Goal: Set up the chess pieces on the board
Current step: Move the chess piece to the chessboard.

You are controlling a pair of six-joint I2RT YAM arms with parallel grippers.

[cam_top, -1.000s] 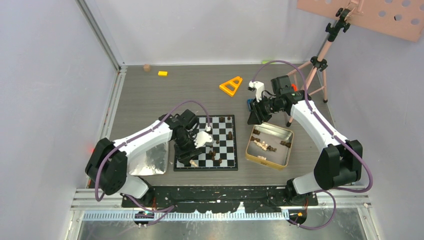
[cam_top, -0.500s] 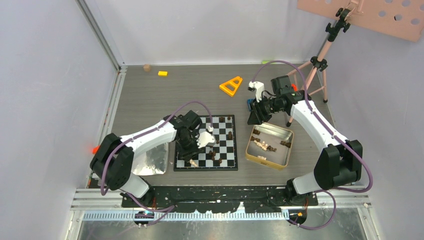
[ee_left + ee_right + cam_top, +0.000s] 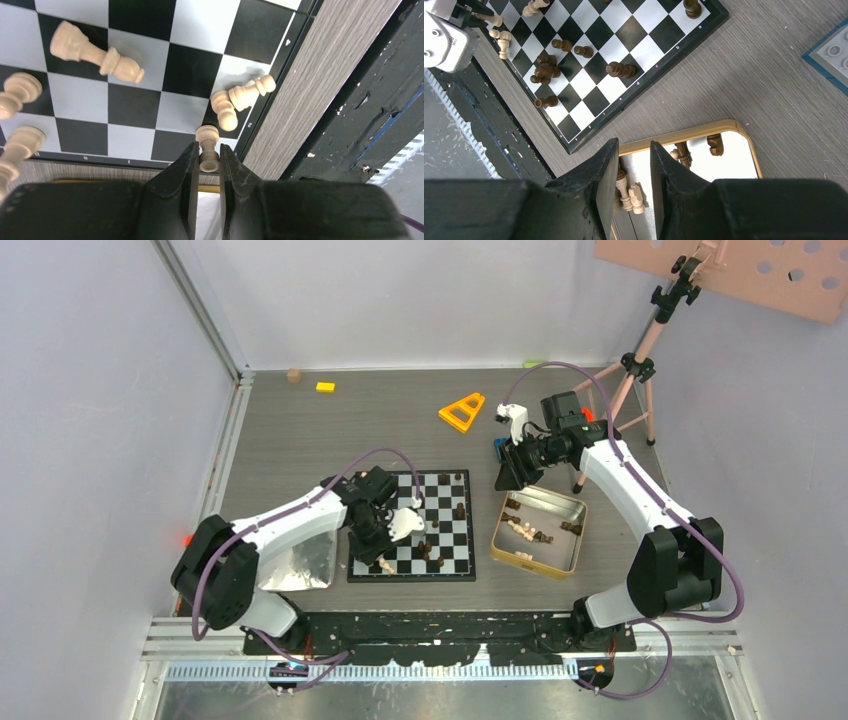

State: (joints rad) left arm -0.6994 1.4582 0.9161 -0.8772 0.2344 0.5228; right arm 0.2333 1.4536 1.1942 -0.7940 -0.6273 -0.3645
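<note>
The board [image 3: 462, 540] lies at the table's middle, with several chess pieces scattered on it. My left gripper [image 3: 206, 152] hangs over the board's near left corner [image 3: 377, 550], shut on a light tan pawn [image 3: 207, 145] that pokes out past the fingertips. Other light pieces lie tipped on the squares, one at the top left [image 3: 95, 52] and two by the border [image 3: 227, 107]. Dark pieces [image 3: 621, 69] lie toward the board's other side [image 3: 634, 32]. My right gripper [image 3: 634, 150] is open and holds nothing, above the gold-rimmed tin [image 3: 684, 132], which holds more pieces [image 3: 636, 192].
A silvery plastic bag [image 3: 300, 560] sits left of the board. An orange triangle [image 3: 462, 412], a yellow brick [image 3: 325, 387] and a small tan cube [image 3: 293, 374] lie at the back. A blue brick [image 3: 831, 52] and a tripod [image 3: 640, 370] stand beside the right arm.
My left gripper has closed on the light pawn at the board's near left corner, and its arm shifted a little. The right arm has not moved.
</note>
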